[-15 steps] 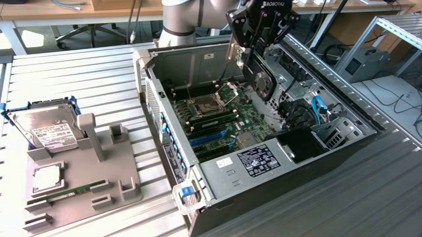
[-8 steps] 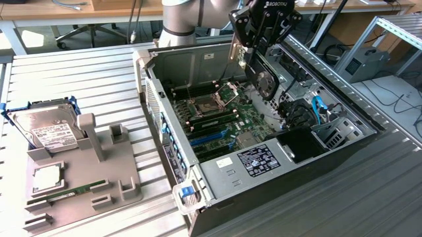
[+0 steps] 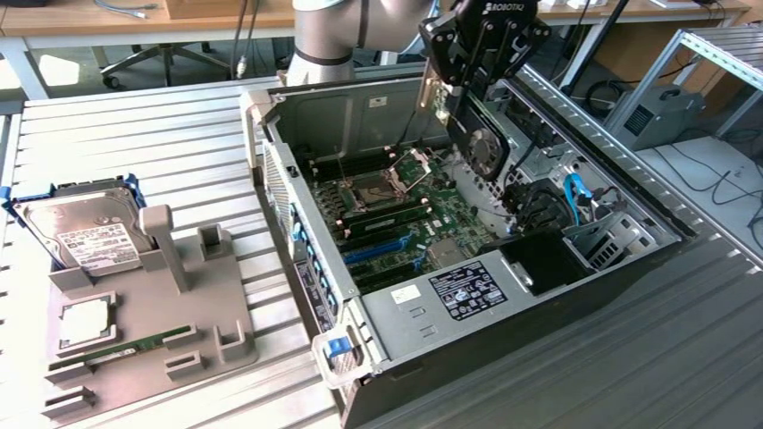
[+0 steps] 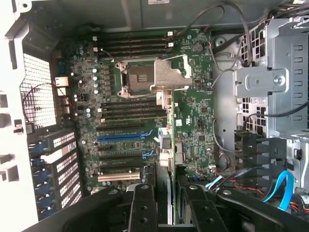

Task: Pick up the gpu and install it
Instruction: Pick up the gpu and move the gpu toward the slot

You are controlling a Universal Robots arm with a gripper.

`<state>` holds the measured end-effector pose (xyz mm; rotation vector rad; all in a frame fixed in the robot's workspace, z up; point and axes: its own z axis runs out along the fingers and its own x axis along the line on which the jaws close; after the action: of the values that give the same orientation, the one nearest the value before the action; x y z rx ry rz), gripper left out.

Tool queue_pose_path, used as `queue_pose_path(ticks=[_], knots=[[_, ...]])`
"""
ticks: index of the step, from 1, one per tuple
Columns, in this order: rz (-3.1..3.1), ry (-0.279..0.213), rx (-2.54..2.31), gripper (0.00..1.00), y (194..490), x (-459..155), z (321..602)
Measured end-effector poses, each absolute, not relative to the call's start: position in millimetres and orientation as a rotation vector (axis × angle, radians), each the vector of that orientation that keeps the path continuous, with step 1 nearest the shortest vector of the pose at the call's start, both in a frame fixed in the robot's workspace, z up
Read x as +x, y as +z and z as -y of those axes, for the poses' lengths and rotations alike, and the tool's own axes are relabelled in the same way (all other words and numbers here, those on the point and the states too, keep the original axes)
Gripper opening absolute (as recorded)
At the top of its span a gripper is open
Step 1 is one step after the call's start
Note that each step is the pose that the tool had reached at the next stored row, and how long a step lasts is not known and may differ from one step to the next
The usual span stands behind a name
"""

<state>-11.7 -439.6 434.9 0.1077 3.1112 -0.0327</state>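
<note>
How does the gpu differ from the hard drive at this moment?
Hold: the gpu is gripped in the end effector above the open case; the hard drive sits in the grey fixture outside it.
Pose: the gpu hangs on edge; the hard drive lies tilted, label showing.
Look: the gpu is a thin dark slab; the hard drive is silver and white-labelled.
Shared: both are rectangular parts, neither mounted in the case.

white lettering on the black housing [image 3: 505, 8] above the jaws seems to read "robotiq".
</note>
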Motion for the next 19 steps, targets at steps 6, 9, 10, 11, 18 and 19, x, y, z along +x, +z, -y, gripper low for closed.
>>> queue_pose_path(ticks=[6,9,10,11,18,19], knots=[[-3.111,-0.035,0.107,0.27,435,-7,440],[-3.111,-0.036,0.108,0.27,435,-5,440],[-3.111,-0.037,0.108,0.27,435,-4,440],[-3.111,-0.037,0.108,0.27,435,-3,440],[-3.111,-0.040,0.108,0.27,435,2,440],[-3.111,-0.040,0.108,0.27,435,4,440]])
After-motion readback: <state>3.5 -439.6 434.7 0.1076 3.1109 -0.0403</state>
